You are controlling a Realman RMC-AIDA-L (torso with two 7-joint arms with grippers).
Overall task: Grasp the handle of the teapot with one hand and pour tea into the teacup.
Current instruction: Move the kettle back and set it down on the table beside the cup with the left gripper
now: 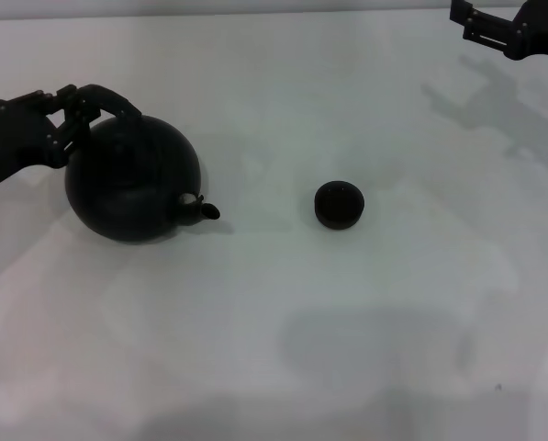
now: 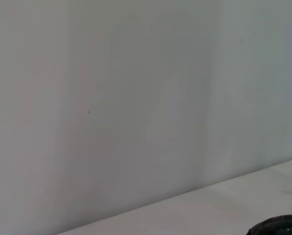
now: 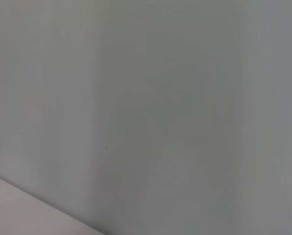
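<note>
Blackish teapot (image 1: 131,179), spout toward the teacup (image 1: 338,204) at its 3 o'clock; my left gripper (image 1: 72,115) sits at the handle (image 1: 108,96), finger closure untellable; right gripper (image 1: 494,28) parked far off.

Teapot (image 1: 131,179) left, teacup (image 1: 338,204) right (well apart), both on table (image 1: 283,349)

We see open table (image 1: 283,349) between the teapot (image 1: 131,179) at left and the teacup (image 1: 339,204) at centre, well apart. The left gripper (image 1: 76,115) crowds the teapot's far-left side; the right gripper (image 1: 508,28) occupies the far right corner.
</note>
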